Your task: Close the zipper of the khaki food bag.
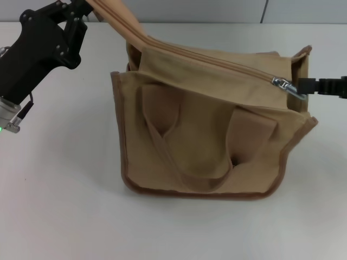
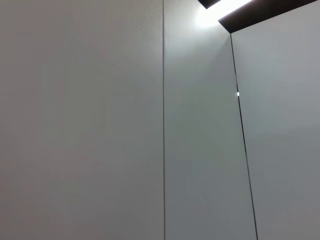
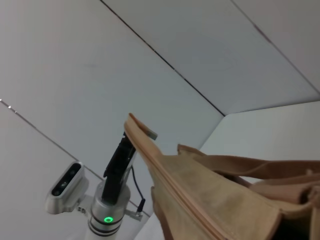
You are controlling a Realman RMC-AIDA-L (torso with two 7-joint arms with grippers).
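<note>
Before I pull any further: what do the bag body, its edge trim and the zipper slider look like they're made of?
The khaki food bag looks like matte woven canvas; it creases and sags softly. Its darker brown edge piping appears to be fabric binding, also matte. The zipper tape looks like cloth, while its slider is shiny silver, probably metal. The right end effector is at the pull tab; the left end effector holds the tape's far end up.

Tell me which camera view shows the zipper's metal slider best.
The head view: the silver slider sits at the bag's right end, held by the right end effector. The right wrist view shows the zipper tape, the bag and the left arm, but not the slider; the left wrist view shows only walls.
</note>
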